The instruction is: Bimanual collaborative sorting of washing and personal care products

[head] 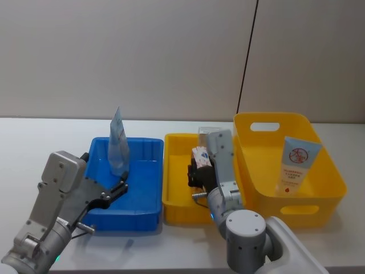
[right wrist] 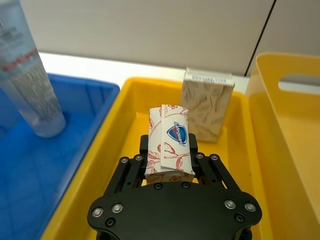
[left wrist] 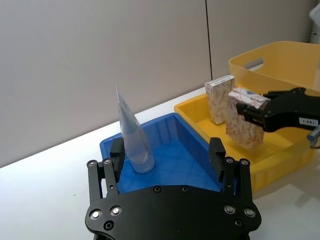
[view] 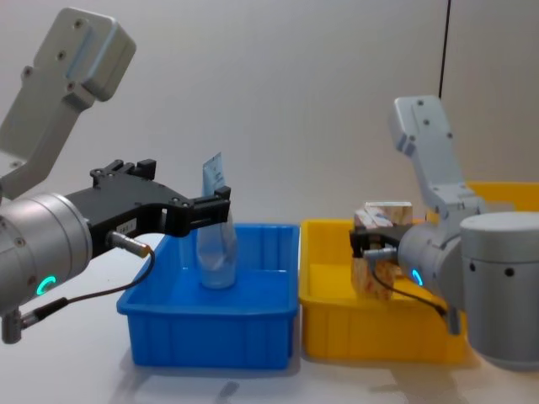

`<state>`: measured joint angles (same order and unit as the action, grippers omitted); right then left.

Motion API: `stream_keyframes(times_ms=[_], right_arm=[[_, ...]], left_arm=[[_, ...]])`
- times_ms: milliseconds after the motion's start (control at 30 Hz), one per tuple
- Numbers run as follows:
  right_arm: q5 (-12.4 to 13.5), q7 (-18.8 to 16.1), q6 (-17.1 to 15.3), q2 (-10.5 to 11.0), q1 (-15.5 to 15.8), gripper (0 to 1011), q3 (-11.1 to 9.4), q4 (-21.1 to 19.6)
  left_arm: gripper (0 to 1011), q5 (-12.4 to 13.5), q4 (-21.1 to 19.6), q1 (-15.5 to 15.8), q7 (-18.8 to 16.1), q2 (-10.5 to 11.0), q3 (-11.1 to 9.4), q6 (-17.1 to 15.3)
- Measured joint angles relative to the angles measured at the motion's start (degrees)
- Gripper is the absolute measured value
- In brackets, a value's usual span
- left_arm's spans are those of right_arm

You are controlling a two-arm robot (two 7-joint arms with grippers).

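A pale blue-and-white tube [head: 118,146] stands upright on its cap in the blue tray [head: 142,202]. My left gripper [head: 117,191] is open just in front of it; in the left wrist view the tube [left wrist: 134,141] rises close to one finger [left wrist: 117,153] without being clamped. My right gripper [right wrist: 169,150] is shut on a beige swirl-patterned carton [right wrist: 171,140] with a white top and blue mark, held above the shallow yellow tray [head: 174,200]. A second beige carton [right wrist: 206,107] stands upright at that tray's far end. Another tube [head: 296,165] leans inside the deep yellow bin [head: 336,177].
The three containers sit side by side on a white table [head: 34,142]: blue tray on the left, shallow yellow tray in the middle, deep yellow bin on the right. A grey wall [head: 142,57] rises behind the table.
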<state>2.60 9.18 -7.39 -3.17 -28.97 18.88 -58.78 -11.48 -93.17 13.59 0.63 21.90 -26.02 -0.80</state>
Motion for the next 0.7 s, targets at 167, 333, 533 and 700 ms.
stream_keyframes(times_ms=[167, 333, 533, 700], right_arm=[[0.2, -0.8, 2.0, 0.2, 0.5, 364, -0.3, -1.8], [0.9, -2.0, 4.4, 0.4, 1.1, 364, -0.9, -4.4], [2.0, -3.3, 7.2, 0.9, 2.0, 364, -2.1, -9.1], [2.8, -3.9, 8.7, 1.4, 2.9, 364, -3.4, -12.9]], left_arm=[[1001, 0.0, 0.0, 0.0, 0.0, 0.0, 0.0, 0.0], [1002, 0.0, 0.0, 0.0, 0.0, 0.0, 0.0, 0.0], [1001, 0.0, 0.0, 0.0, 0.0, 0.0, 0.0, 0.0], [1001, 0.0, 0.0, 0.0, 0.0, 0.0, 0.0, 0.0]])
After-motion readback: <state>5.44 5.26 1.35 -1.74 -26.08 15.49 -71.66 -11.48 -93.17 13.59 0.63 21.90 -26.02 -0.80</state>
